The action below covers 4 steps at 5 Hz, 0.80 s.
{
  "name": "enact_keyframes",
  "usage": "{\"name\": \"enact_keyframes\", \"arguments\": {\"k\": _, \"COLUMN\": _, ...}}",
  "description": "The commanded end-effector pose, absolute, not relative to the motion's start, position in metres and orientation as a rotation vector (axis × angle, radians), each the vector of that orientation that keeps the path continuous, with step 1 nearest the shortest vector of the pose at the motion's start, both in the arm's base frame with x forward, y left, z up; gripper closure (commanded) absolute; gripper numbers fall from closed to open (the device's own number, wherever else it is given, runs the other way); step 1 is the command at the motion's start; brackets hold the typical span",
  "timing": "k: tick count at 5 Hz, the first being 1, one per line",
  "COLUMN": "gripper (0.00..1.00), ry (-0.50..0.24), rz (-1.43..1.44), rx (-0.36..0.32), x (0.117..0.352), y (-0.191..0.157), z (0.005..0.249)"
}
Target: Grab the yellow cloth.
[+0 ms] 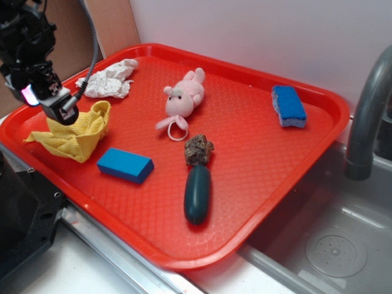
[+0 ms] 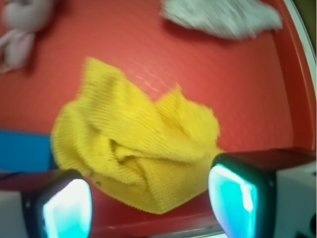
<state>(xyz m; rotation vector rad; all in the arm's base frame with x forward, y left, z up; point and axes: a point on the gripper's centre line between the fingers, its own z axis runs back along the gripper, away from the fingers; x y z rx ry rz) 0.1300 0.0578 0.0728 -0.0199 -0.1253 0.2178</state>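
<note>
Above yellow cloth (image 2: 138, 153), hand (image 2: 148, 198) spread wide, holding nothing

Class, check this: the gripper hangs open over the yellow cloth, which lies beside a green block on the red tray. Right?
One slip: the block is blue, not green, as the exterior view shows. The gripper does hang open over the yellow cloth on the red tray.

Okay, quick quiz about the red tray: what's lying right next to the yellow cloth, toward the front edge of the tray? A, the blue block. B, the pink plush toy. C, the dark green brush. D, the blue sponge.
A: in the exterior view the blue block lies just beside the yellow cloth on the red tray, nearer than any other item.
</note>
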Motion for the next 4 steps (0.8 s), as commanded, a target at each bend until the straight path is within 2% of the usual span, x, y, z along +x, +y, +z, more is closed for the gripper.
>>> {"name": "enact_keyframes", "arguments": {"k": 1, "gripper": 0.0, "ry": -0.177, "rz": 0.04, "rx": -0.096, "x": 0.157, "y": 0.048, "z": 0.044}}
{"name": "enact_keyframes", "arguments": {"k": 2, "gripper": 0.0, "ry": -0.13, "rz": -0.09, "rx": -0.113, "x": 0.169, "y": 0.038, "z": 0.032}}
{"name": "enact_keyframes", "arguments": {"k": 3, "gripper": 0.0, "ry": -0.063, "rz": -0.134, "rx": -0.103, "x": 0.137, "y": 0.034, "z": 0.001}}
{"name": "enact_keyframes", "arguments": {"k": 4, "gripper": 1.0, "ry": -0.06, "rz": -0.129, "rx": -0.088, "x": 0.133, "y": 0.032, "z": 0.001}}
